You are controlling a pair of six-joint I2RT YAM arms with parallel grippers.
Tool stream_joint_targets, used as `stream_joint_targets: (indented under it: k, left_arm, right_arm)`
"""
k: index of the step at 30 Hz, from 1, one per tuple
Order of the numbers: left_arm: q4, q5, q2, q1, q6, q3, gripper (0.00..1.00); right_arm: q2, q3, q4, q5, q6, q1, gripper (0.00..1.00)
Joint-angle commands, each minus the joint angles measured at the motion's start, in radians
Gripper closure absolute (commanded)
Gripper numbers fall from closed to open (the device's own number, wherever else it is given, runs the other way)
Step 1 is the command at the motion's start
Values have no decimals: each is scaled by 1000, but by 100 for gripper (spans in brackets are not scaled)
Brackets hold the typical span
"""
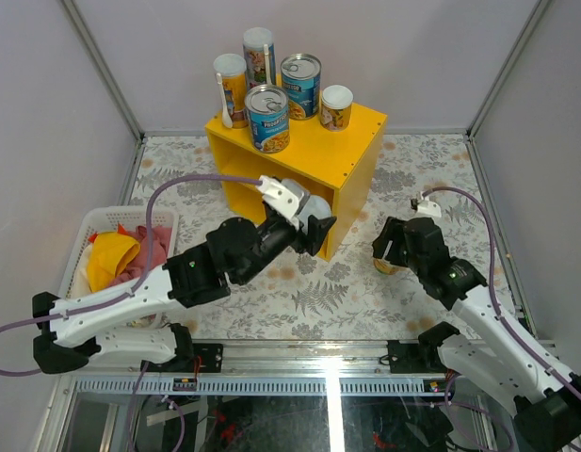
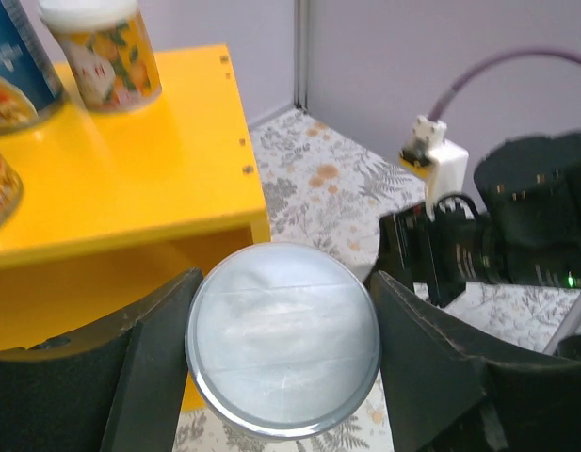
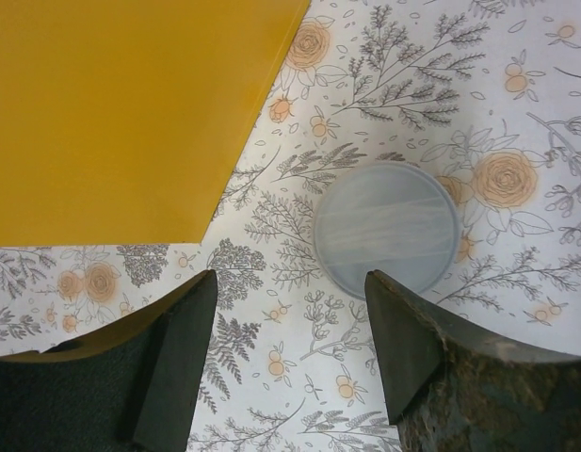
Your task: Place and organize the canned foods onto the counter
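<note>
- The front blue can (image 1: 267,121) has white lettering across its label; it is too small for us to read a word.
- The rear blue can (image 1: 300,85) carries similar white print, which we cannot read either.
- The left yellow tube (image 1: 232,89) and the taller tube (image 1: 259,56) show pictures and fine print, none of it legible to us.
- The short can (image 2: 102,47) shows fruit pictures and a small blurred mark in the left wrist view.
- The held can (image 2: 282,348), gripped by the left gripper (image 2: 282,311), shows us only its pale lid; its label is hidden.
- The lone can (image 3: 386,229) in the right wrist view also shows us only its lid.
</note>
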Motion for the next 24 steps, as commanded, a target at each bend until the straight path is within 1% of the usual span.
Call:
stream_joint_targets:
  k: [1, 8, 14, 18, 21, 24]
  left_arm:
    - [-88, -58, 66, -4, 62, 202, 100]
    - [-120, -138, 156, -4, 126, 375, 100]
    - [-109, -198, 227, 5, 183, 462, 100]
    - [-107, -192, 278, 57, 153, 522, 100]
    - [-121, -169, 322, 115, 110, 576, 100]
    - [-137, -154, 367, 159, 98, 640, 100]
  right_arm:
    - [-59, 48, -58, 58, -31, -9, 27]
    - [-127, 48, -133, 82, -19, -9, 22]
    - [-180, 52, -188, 93, -3, -9, 21]
    - [-197, 56, -209, 97, 0, -9, 20]
    - [-203, 56, -215, 99, 1, -8, 17]
    - [-204, 54, -214, 98, 2, -8, 14]
